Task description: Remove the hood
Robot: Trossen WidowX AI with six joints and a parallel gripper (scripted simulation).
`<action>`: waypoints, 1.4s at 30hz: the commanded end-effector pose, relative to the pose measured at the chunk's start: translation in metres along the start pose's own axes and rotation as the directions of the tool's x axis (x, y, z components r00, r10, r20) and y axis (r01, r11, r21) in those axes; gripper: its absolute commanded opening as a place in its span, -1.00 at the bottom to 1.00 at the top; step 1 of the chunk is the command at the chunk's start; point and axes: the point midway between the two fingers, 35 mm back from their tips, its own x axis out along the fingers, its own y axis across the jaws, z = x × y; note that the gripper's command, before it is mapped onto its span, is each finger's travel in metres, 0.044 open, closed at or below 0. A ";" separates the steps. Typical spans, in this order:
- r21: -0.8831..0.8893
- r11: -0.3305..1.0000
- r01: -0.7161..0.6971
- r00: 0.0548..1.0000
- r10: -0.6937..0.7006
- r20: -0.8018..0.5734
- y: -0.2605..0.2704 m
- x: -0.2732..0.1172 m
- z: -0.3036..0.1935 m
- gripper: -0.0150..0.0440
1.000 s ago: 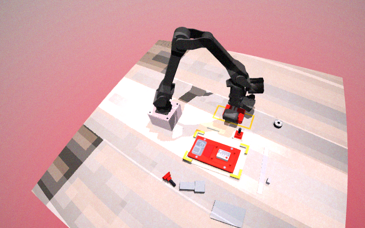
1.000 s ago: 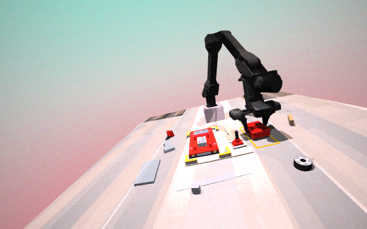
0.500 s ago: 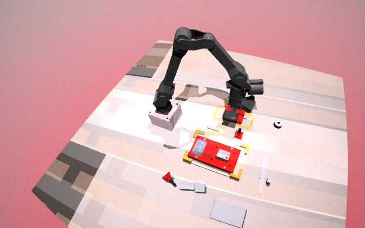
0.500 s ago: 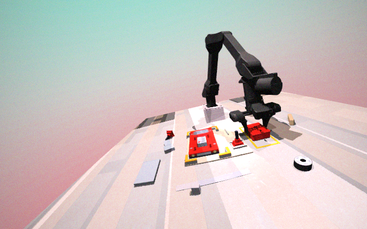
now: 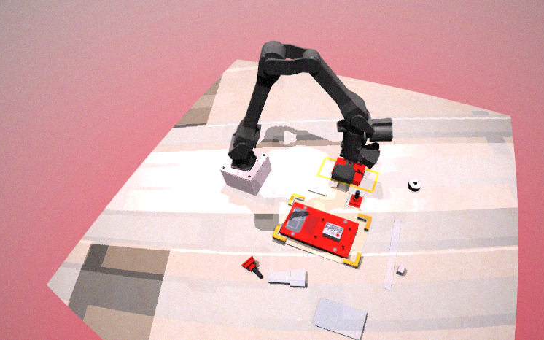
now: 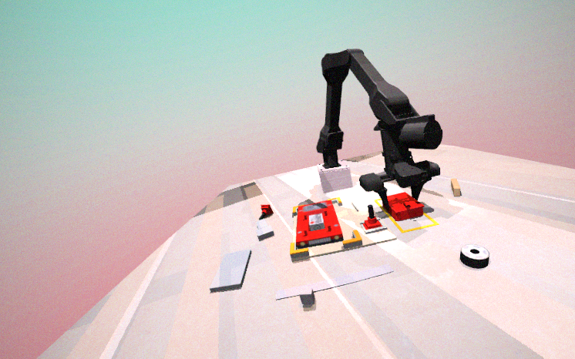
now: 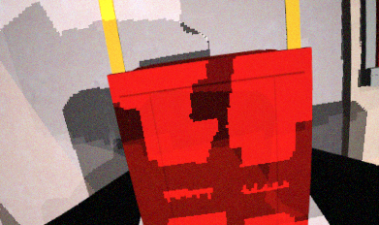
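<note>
The red hood is off the car and level, at table height or barely above it. It lies within or over the yellow outline; its far edge against the outline is partly hidden by the arm. My gripper is shut on the hood, a finger against each side. Whether the hood's underside touches the table cannot be told. The red toy car stands between yellow corner brackets, with a grey engine block showing on top.
A red-based black stick stands between outline and car. A black and white wheel lies beyond. A long thin strip and a grey plate lie on the car's other sides.
</note>
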 end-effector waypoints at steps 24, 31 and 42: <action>0.000 1.000 0.006 1.000 -0.006 0.001 0.001 -0.073 0.000 1.00; 0.000 1.000 0.006 1.000 -0.006 0.001 0.001 -0.073 0.000 1.00; 0.000 1.000 0.006 1.000 -0.006 0.001 0.001 -0.073 0.000 1.00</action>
